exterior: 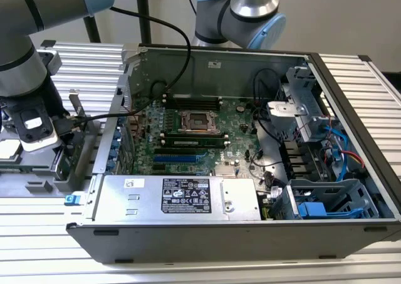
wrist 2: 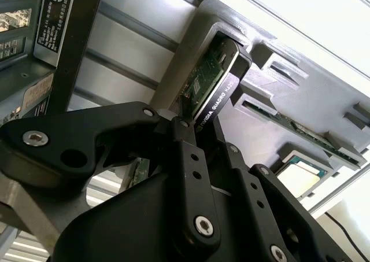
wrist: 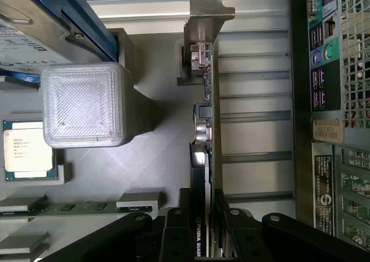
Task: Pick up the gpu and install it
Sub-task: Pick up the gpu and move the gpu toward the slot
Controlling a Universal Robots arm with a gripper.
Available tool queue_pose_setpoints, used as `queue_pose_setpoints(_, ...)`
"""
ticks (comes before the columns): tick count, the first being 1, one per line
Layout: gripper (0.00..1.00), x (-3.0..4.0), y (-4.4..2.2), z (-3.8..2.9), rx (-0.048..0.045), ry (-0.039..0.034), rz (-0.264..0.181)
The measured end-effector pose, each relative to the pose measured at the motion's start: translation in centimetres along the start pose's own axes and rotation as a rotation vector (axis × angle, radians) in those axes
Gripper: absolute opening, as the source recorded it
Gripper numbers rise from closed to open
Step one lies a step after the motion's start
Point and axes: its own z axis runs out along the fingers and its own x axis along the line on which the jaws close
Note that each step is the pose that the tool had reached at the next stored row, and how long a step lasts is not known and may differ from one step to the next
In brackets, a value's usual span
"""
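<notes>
Right, your gpu (wrist: pixel 207 129) stands on edge in a slot of the grey holder (wrist: pixel 156 158), outside the case and not yet installed. Its silver end bracket (wrist: pixel 205 7) is at the end away from the claw. In the second wrist view the gpu (wrist 2: pixel 215 82) shows its black shroud edge with green board behind, tucked into the holder's pocket.

Your gripper (wrist: pixel 205 217) has a black finger (wrist: pixel 178 230) on each face of the card, both touching it, so it is clamped on the gpu. The gripper (wrist 2: pixel 184 123) reads the same in the second wrist view.

On one side of the card, the holder carries:
- a translucent white block (wrist: pixel 84 103)
- a processor (wrist: pixel 26 149) lying flat
- a narrow green board (wrist: pixel 75 206) on edge
- a hard drive (wrist: pixel 40 19) in a blue frame

On the card's other side is the case's rear port panel (wrist: pixel 326 71).

In the exterior view the arm (exterior: pixel 25 52) hangs over the holder, on the exterior view's left of the open case (exterior: pixel 219 240). Inside the case the motherboard (exterior: pixel 194 130) lies flat, with the power supply (exterior: pixel 182 196) along the near wall. Everything sits on the ribbed aluminium table (exterior: pixel 357 89).
</notes>
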Motion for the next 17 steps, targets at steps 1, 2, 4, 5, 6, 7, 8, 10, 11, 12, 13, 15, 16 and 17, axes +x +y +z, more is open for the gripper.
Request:
queue_pose_setpoints(1, 0.00, 0.00, 0.00, 0.00, 0.0000, 0.0000, 0.000)
queue_pose_setpoints(2, 0.00, 0.00, 0.00, 0.01, 0.0000, 0.0000, 0.000)
queue_pose_setpoints(4, 0.00, 0.00, 0.00, 0.02, 0.0000, -0.0001, 0.000)
queue_pose_setpoints(5, 0.00, 0.00, 0.00, 0.02, 0.0001, 0.0000, 0.000)
queue_pose_setpoints(6, 0.00, 0.00, 0.00, 0.03, 0.0000, 0.0000, 0.000)
queue_pose_setpoints(7, 0.00, 0.00, 0.00, 0.03, 0.0000, 0.0000, 0.000)
queue_pose_setpoints(8, 0.00, 0.00, 0.00, 0.03, 0.0000, 0.0000, 0.000)
queue_pose_setpoints(10, 0.00, 0.00, 0.00, 0.05, 0.0000, -0.0001, 0.000)
queue_pose_setpoints(11, 0.00, 0.00, 0.00, 0.05, 0.0000, 0.0000, 0.000)
queue_pose_setpoints(12, 0.00, 0.00, 0.00, 0.05, 0.0000, 0.0000, 0.000)
queue_pose_setpoints(13, 0.00, 0.00, 0.00, 0.05, 0.0000, -0.0001, 0.000)
queue_pose_setpoints(15, 0.00, 0.00, 0.00, 0.05, -0.0002, -0.0002, 0.000)
queue_pose_setpoints(16, 0.00, 0.00, 0.00, 0.05, -0.0003, -0.0003, 0.000)
queue_pose_setpoints(17, 0.00, 0.00, 0.00, 0.04, -0.0003, -0.0003, 0.000)
